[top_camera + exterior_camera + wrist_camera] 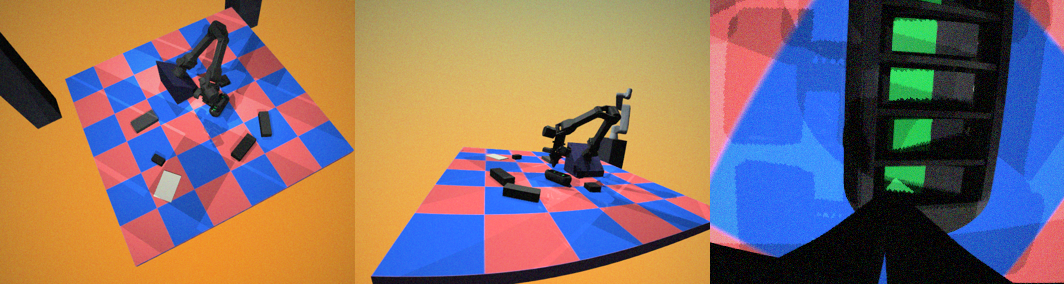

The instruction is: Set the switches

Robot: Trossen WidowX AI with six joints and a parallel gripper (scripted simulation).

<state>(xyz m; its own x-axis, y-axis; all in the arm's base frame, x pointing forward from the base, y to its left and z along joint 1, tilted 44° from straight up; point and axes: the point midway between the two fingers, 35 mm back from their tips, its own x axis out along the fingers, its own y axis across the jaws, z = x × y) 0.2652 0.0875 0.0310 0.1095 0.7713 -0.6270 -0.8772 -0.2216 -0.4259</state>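
Around the dark grey rounded controller unit, the slanted dark navy block bars one side; two long black rectangular blocks stand off its opposite side, bare worktop between.

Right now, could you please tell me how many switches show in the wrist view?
5, in one column along the unit: top switch, cut off; second; third; fourth; bottom. Another may be hidden.

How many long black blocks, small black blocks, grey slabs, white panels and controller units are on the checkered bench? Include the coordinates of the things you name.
Long black blocks (243, 147) (265, 124) (502, 176) (521, 193): 2
Small black blocks (158, 159) (226, 79) (516, 156) (592, 187): 2
Grey slab (144, 121) (546, 159): 1
White panel (167, 186) (497, 156): 1
Controller unit (215, 112) (557, 178) (935, 113): 1
Total: 7
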